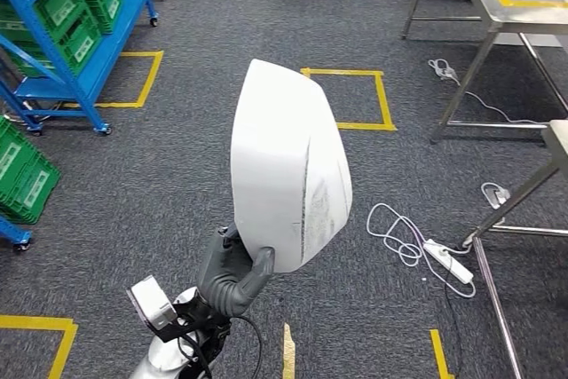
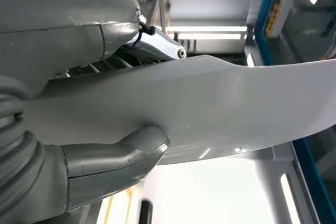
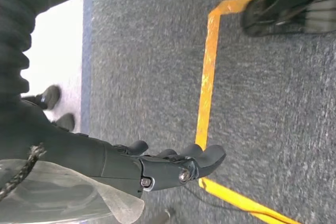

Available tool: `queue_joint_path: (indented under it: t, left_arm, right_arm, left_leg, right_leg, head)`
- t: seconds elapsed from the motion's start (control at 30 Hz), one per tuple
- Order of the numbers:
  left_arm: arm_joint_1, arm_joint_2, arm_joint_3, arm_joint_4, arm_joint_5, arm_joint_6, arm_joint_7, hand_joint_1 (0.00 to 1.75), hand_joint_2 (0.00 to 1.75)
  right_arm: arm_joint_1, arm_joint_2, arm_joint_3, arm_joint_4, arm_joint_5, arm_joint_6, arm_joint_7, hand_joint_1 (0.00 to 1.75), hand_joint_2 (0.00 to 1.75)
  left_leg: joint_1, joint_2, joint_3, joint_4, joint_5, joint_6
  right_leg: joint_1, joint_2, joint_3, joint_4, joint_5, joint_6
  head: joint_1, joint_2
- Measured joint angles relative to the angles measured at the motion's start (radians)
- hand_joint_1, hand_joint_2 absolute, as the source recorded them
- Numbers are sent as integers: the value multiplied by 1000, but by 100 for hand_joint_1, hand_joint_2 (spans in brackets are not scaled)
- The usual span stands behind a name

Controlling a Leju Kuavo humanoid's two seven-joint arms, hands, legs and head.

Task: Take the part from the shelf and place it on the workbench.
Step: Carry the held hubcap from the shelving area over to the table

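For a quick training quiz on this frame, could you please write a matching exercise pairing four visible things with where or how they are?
Things:
1. white part
2. green crates
3. white power strip
4. right hand

States:
A. on the blue shelf
B. on the carpet beside a metal table leg
C. held up by the left hand
D. hanging over the floor, holding nothing

Pairs: 1-C, 2-A, 3-B, 4-D

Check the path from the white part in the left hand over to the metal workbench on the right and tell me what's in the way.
The left hand holds the white part up over open carpet. Nothing visible stands in the air between it and the workbench. On the floor that way lie a white cable and power strip, a tripping risk.
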Motion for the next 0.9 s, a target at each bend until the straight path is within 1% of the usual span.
queue_joint_path:
  t: [0.03,0.07,0.1,0.13,0.17,0.2,0.23,0.27,0.33,0.37,0.4,0.43,0.47,0.5,0.53,0.57,0.6,0.63,0.67,0.7,0.73,0.77,0.8,0.83,0.87,0.9]
  left_arm:
    - [1,0,0,0,0,0,0,175,175]
    - [1,0,0,0,0,0,0,175,175]
    - [1,0,0,0,0,0,0,175,175]
    - [1,0,0,0,0,0,0,175,175]
    - [1,0,0,0,0,0,0,175,175]
    - [0,0,0,0,0,0,0,175,175]
    - [0,0,0,0,0,0,0,175,175]
    - [0,0,0,0,0,0,0,175,175]
    - [-1,0,0,0,0,0,0,175,175]
    - [-2,0,0,0,0,-1,0,175,175]
    - [-3,0,0,0,0,-1,0,175,175]
    - [-3,1,0,0,0,-1,0,175,175]
    - [-2,1,0,0,0,-1,0,175,175]
    - [-1,3,0,0,1,-1,0,175,175]
    - [0,4,0,0,1,-1,0,175,175]
    - [1,4,0,0,1,-1,0,175,175]
    - [1,4,0,0,1,-1,0,175,175]
    - [1,4,0,0,1,-2,0,175,175]
    - [0,4,0,0,1,-2,0,175,175]
    - [0,4,0,0,1,-2,0,175,175]
    - [0,4,0,0,1,-3,0,175,175]
    - [0,4,0,0,1,-3,0,175,175]
    - [0,4,0,0,1,-3,0,175,175]
    - [-1,2,-1,0,2,-4,0,175,175]
    - [-2,1,-1,0,2,-4,0,175,175]
    - [-3,0,-1,0,2,-5,0,175,175]
  right_arm:
    - [0,0,0,0,0,0,0,0,175]
    - [1,0,0,0,0,0,0,0,175]
    - [2,0,0,0,1,0,0,0,175]
    - [3,0,0,0,1,0,0,0,175]
    - [3,0,0,0,1,0,0,0,175]
    - [2,0,0,0,2,0,0,0,175]
    - [0,-1,0,0,2,0,0,0,175]
    - [-1,-1,0,0,2,0,0,0,175]
    - [0,-1,0,0,2,0,0,0,175]
    - [1,-1,0,0,1,0,0,0,175]
    - [1,-1,0,0,1,0,0,0,175]
    - [0,-1,0,0,1,0,0,0,175]
    - [-2,-1,0,0,1,0,0,0,175]
    - [-3,-2,0,0,2,0,0,0,175]
    - [-3,-2,0,0,3,0,0,0,175]
    - [-2,-2,0,0,4,0,0,0,175]
    - [-1,-2,0,0,5,0,0,0,175]
    - [-1,-2,0,0,5,0,0,0,175]
    - [-1,-1,0,0,6,0,0,0,175]
    - [-1,-1,0,0,6,0,0,0,175]
    - [-2,-1,0,0,6,0,0,0,175]
    - [-3,0,0,0,6,0,0,0,175]
    - [-2,0,0,0,6,0,0,0,175]
    - [-1,0,0,0,6,0,0,0,175]
    - [1,-1,0,0,6,1,0,0,175]
    - [2,-1,-1,0,6,1,1,0,175]
  left_leg:
    - [-1,16,-1,0,0,0]
    - [-1,32,-2,1,-1,-1]
    - [-1,46,-1,1,-2,-3]
    - [-1,58,0,1,-4,-5]
    - [-2,69,2,2,-6,-9]
    - [-5,78,3,3,-9,-13]
    - [-8,86,5,4,-11,-18]
    - [-10,94,7,4,-12,-23]
    - [-9,107,10,5,-14,-33]
    - [-6,98,9,12,-22,-39]
    - [-3,77,2,34,-40,-44]
    - [-1,49,-16,79,-68,-48]
    - [1,21,-43,144,-103,-49]
    - [1,4,-76,216,-135,-49]
    - [1,-4,-103,274,-154,-47]
    - [1,-7,-118,300,-154,-45]
    - [1,-11,-115,288,-133,-40]
    - [1,-18,-94,237,-95,-35]
    - [1,-39,-64,166,-56,-29]
    - [2,-68,-35,100,-28,-23]
    - [2,-92,-16,51,-12,-20]
    - [1,-109,-7,27,-9,-18]
    - [0,-109,-6,21,-11,-18]
    - [-1,-98,-5,16,-8,-16]
    - [-1,-85,-3,10,-3,-12]
    - [0,-70,-1,3,1,-8]
  right_leg:
    - [-2,-6,-23,50,-16,4]
    - [-4,-10,-27,63,-12,7]
    - [-5,-14,-8,33,9,9]
    - [-7,-26,31,-32,42,10]
    - [-6,-49,74,-109,66,10]
    - [-5,-68,112,-172,84,6]
    - [-3,-81,134,-210,92,0]
    - [0,-84,142,-223,91,-8]
    - [1,-62,141,-224,97,-23]
    - [1,-52,140,-225,99,-29]
    - [0,-41,140,-226,101,-36]
    - [-1,-30,141,-227,104,-41]
    - [-1,-18,139,-227,105,-45]
    - [1,-4,138,-227,106,-48]
    - [2,10,138,-227,106,-49]
    - [4,24,137,-227,107,-49]
    - [6,39,137,-226,108,-50]
    - [7,54,137,-225,109,-49]
    - [6,68,137,-224,110,-48]
    - [7,82,134,-222,111,-46]
    - [5,93,130,-221,113,-42]
    - [3,104,124,-220,116,-36]
    - [0,115,118,-220,119,-29]
    - [-3,125,111,-222,123,-22]
    - [-4,117,105,-219,121,-17]
    - [-3,95,94,-204,111,-13]
  head:
    - [0,0]
    - [0,0]
    - [0,0]
    - [0,0]
    - [1,0]
    - [0,0]
    - [-1,0]
    - [-2,0]
    - [-3,0]
    - [-4,0]
    - [-6,0]
    - [-8,0]
    - [-10,0]
    - [-12,0]
    - [-11,0]
    - [-12,0]
    - [-11,0]
    - [-11,0]
    - [-11,0]
    - [-11,0]
    - [-11,0]
    - [-11,0]
    - [-11,0]
    - [-11,0]
    - [-10,0]
    - [-8,0]
